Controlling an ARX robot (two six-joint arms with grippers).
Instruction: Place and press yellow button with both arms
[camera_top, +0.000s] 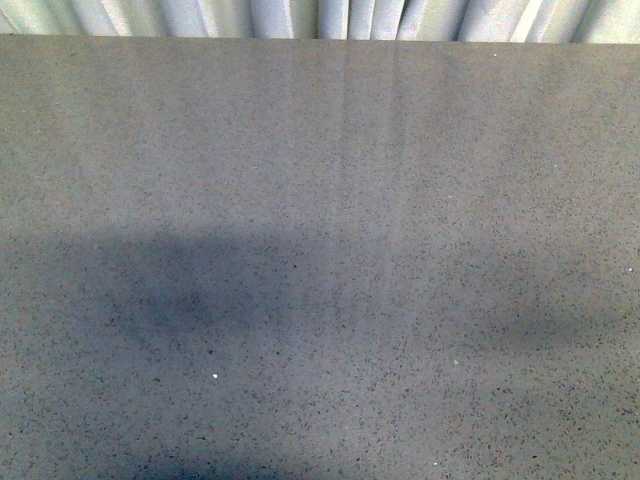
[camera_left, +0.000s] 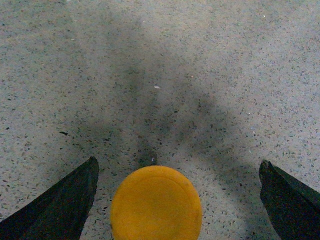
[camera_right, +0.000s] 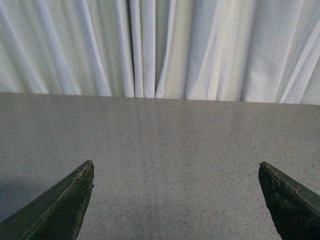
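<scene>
The yellow button (camera_left: 156, 203) shows only in the left wrist view, as a round orange-yellow cap seen from above on the speckled grey table (camera_left: 225, 75); its black base is hidden under the cap. My left gripper (camera_left: 177, 167) is open, its two black fingers wide apart on either side of the cap and not touching it. My right gripper (camera_right: 176, 167) is open and empty above bare table, fingers spread wide. The front view shows neither arm nor the button, only arm shadows on the table (camera_top: 320, 150).
A white pleated curtain (camera_right: 160, 45) hangs behind the table's far edge (camera_right: 160, 97); it also shows in the front view (camera_top: 320, 18). Dark shadows lie across the near half of the table (camera_top: 180, 300).
</scene>
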